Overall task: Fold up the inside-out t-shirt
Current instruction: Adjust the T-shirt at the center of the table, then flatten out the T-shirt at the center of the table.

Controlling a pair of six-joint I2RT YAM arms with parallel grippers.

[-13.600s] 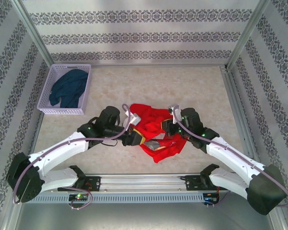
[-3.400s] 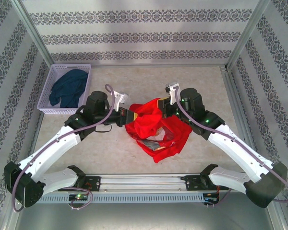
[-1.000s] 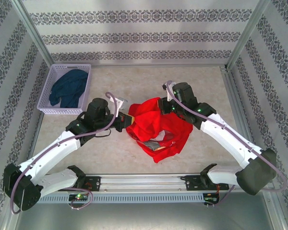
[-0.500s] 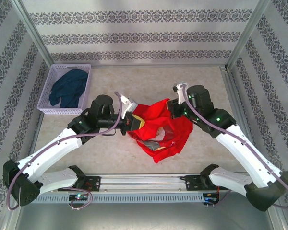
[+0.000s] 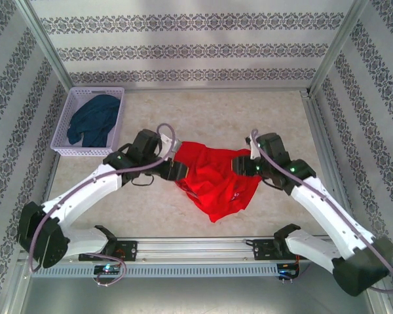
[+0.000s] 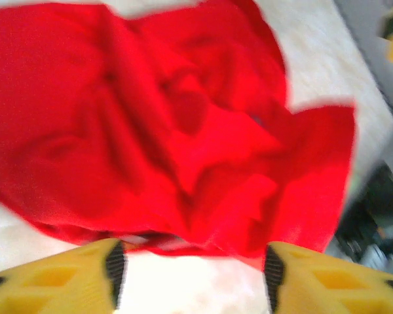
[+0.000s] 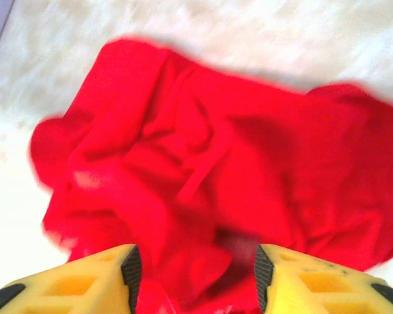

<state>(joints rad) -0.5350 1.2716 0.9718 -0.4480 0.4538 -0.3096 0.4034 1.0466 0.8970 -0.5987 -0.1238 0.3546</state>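
The inside-out t-shirt (image 5: pixel 216 180) lies crumpled on the table with its plain red side up, wide at the top and narrowing toward the near edge. My left gripper (image 5: pixel 173 169) is at its left edge, my right gripper (image 5: pixel 242 165) at its upper right. In the left wrist view the left gripper (image 6: pixel 192 281) is open with bare table between its yellow fingers (image 6: pixel 85 278), and the shirt's hem (image 6: pixel 183 245) lies just beyond the tips. The right gripper (image 7: pixel 193 278) is open too, well above the rumpled red fabric (image 7: pixel 203 163). Neither holds anything.
A white slatted basket (image 5: pixel 71 104) stands at the far left and holds a dark navy garment (image 5: pixel 95 120). Metal frame posts and patterned walls close in the table. Bare tabletop (image 5: pixel 209 108) stretches behind the shirt.
Both grippers were shut on the shirt and holding it raised. Both have opened, and the shirt has dropped and spread flatter on the table, its printed patch now mostly hidden.
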